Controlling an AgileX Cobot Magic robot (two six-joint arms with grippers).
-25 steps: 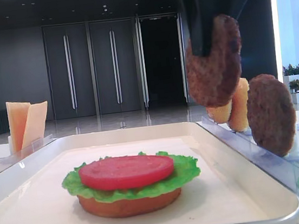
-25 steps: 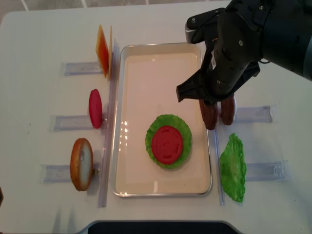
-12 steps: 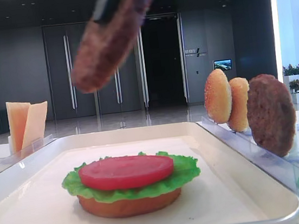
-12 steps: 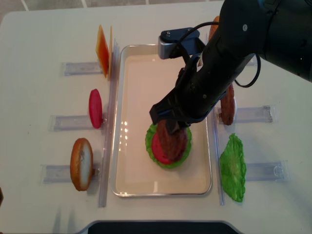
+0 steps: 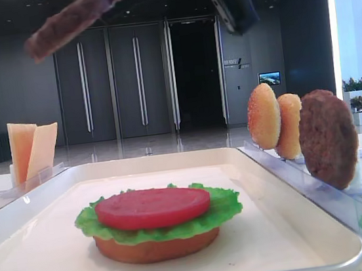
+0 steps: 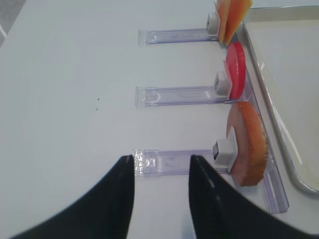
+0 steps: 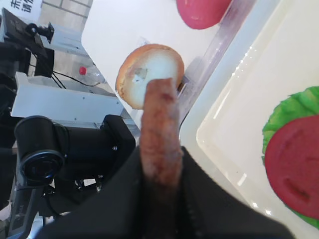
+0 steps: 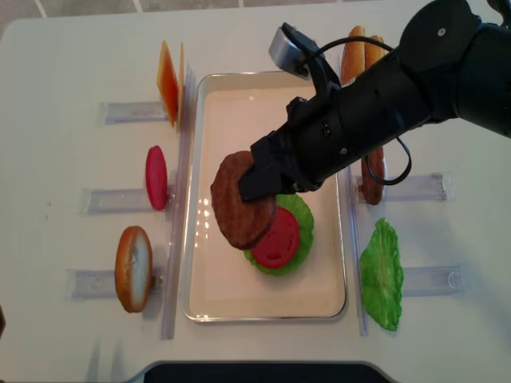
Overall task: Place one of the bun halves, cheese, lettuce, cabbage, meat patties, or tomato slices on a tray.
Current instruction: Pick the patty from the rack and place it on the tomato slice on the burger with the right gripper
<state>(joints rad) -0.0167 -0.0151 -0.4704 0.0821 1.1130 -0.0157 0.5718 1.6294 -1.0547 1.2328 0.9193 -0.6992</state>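
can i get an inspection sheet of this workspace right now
surface: white table, clean where visible.
job's things: meat patty held tilted above the tray; stack of bun half, lettuce and tomato slice lies in the tray. Spare patty, seeded buns, cheese, tomato, bun and lettuce leaf stand or lie in clear racks beside it.
clutter: nothing seen.
grippers: right gripper shut on the patty's edge; left gripper open, empty, over the table.
cables: black cable looping off the right arm.
surroundings: dark hall with doors.
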